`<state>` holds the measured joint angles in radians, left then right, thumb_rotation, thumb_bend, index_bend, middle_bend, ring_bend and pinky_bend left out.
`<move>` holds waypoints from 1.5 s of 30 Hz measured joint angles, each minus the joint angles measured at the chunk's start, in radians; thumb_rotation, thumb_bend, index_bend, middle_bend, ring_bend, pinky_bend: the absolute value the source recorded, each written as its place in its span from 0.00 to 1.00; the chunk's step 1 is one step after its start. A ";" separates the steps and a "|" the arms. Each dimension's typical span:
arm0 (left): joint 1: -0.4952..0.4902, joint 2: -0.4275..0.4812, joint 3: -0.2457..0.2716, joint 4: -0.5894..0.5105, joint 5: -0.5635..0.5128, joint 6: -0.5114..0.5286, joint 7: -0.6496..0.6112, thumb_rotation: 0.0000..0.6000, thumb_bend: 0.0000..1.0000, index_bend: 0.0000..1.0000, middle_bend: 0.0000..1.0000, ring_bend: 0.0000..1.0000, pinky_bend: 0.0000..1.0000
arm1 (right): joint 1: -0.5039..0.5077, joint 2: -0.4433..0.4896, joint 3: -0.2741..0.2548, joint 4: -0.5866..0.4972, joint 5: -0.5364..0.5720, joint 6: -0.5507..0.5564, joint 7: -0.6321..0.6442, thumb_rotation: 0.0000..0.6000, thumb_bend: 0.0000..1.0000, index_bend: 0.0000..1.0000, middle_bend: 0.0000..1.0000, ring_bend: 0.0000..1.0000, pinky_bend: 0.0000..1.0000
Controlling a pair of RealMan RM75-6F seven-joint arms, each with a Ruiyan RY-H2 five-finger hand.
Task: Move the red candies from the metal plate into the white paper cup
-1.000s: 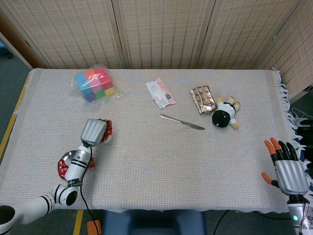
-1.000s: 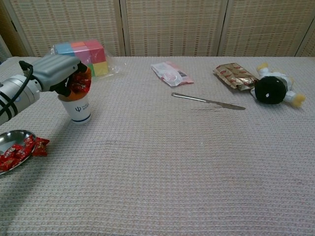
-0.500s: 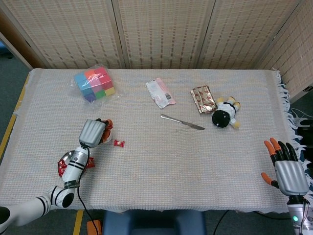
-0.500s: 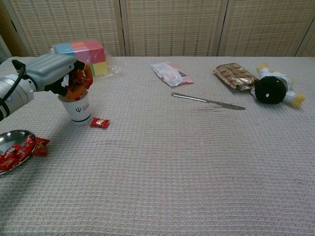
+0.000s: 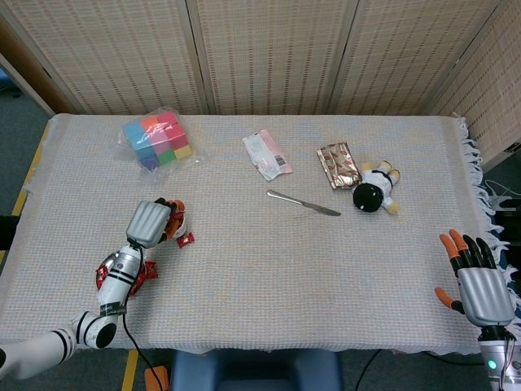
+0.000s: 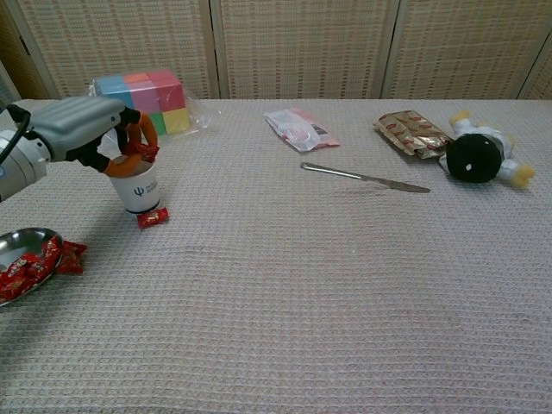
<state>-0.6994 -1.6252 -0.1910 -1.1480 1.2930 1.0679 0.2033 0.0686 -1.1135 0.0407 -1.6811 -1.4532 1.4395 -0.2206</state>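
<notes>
One crinkly red candy lies beside the paper cup; left robot hand above, grasp unclear.

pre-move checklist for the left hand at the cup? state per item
1. White paper cup upright on the cloth: ok.
2. All candy in cup or plate: not ok, a stray red candy lies on the cloth at the cup's base.
3. Left hand empty: cannot tell, its fingers sit at the cup rim with red showing there.
4. Metal plate holds more candies: ok.
5. Right hand away from the work area: ok, at the table's right edge, holding nothing.
</notes>
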 measured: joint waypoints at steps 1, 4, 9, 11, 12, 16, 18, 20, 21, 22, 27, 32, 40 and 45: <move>0.000 0.002 0.000 -0.001 0.000 -0.001 -0.002 1.00 0.48 0.35 0.45 0.39 1.00 | 0.000 0.000 0.000 0.000 -0.001 0.000 0.000 1.00 0.11 0.00 0.00 0.00 0.00; 0.001 0.007 0.001 -0.004 0.003 0.001 -0.007 1.00 0.48 0.34 0.44 0.39 1.00 | 0.000 0.000 -0.001 0.000 -0.002 0.000 0.000 1.00 0.12 0.00 0.00 0.00 0.00; 0.008 0.017 0.005 -0.016 0.013 0.017 -0.007 1.00 0.48 0.34 0.44 0.39 1.00 | -0.002 0.001 -0.002 -0.001 -0.004 0.002 0.001 1.00 0.11 0.00 0.00 0.00 0.00; 0.013 0.024 0.008 -0.024 0.018 0.026 -0.005 1.00 0.48 0.34 0.43 0.39 1.00 | -0.002 0.002 -0.002 -0.001 -0.005 0.003 0.002 1.00 0.11 0.00 0.00 0.00 0.00; 0.017 0.027 0.011 -0.029 0.021 0.032 -0.005 1.00 0.48 0.33 0.42 0.39 1.00 | -0.002 0.002 -0.003 -0.001 -0.006 0.003 0.003 1.00 0.12 0.00 0.00 0.00 0.00; 0.038 0.041 0.029 -0.061 0.061 0.080 -0.025 1.00 0.47 0.28 0.37 0.46 1.00 | -0.002 0.003 -0.003 -0.001 -0.008 0.003 0.007 1.00 0.12 0.00 0.00 0.00 0.00; 0.054 0.048 0.050 -0.082 0.105 0.121 -0.038 1.00 0.47 0.26 0.32 0.57 1.00 | -0.002 0.003 -0.005 -0.001 -0.011 0.002 0.007 1.00 0.11 0.00 0.00 0.00 0.00; 0.071 0.056 0.080 -0.107 0.158 0.160 -0.044 1.00 0.47 0.26 0.28 0.67 1.00 | -0.002 0.004 -0.007 -0.002 -0.017 0.001 0.008 1.00 0.12 0.00 0.00 0.00 0.00; 0.078 0.060 0.095 -0.121 0.180 0.173 -0.043 1.00 0.47 0.25 0.26 0.71 1.00 | -0.002 0.004 -0.009 -0.003 -0.020 0.001 0.008 1.00 0.12 0.00 0.00 0.00 0.00; 0.084 0.063 0.111 -0.135 0.200 0.185 -0.040 1.00 0.47 0.24 0.24 0.74 1.00 | -0.002 0.004 -0.010 -0.004 -0.024 0.002 0.009 1.00 0.11 0.00 0.00 0.00 0.00; 0.102 0.061 0.158 -0.174 0.245 0.194 0.035 1.00 0.47 0.24 0.26 0.84 1.00 | -0.003 0.009 -0.018 -0.008 -0.044 0.007 0.019 1.00 0.12 0.00 0.00 0.00 0.00; 0.107 0.011 0.170 -0.128 0.239 0.164 0.140 1.00 0.48 0.24 0.24 0.89 1.00 | -0.005 0.014 -0.025 -0.008 -0.058 0.009 0.030 1.00 0.12 0.00 0.00 0.00 0.00; 0.098 -0.082 0.174 0.041 0.271 0.169 0.305 1.00 0.48 0.24 0.24 0.92 1.00 | -0.005 0.017 -0.029 -0.008 -0.064 0.005 0.034 1.00 0.12 0.00 0.00 0.00 0.00; 0.085 -0.144 0.180 0.160 0.302 0.170 0.417 1.00 0.48 0.25 0.25 0.92 1.00 | -0.004 0.018 -0.028 -0.009 -0.062 0.002 0.033 1.00 0.12 0.00 0.00 0.00 0.00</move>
<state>-0.6142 -1.7690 -0.0108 -0.9876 1.5954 1.2375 0.6201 0.0646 -1.0953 0.0123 -1.6901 -1.5152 1.4412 -0.1877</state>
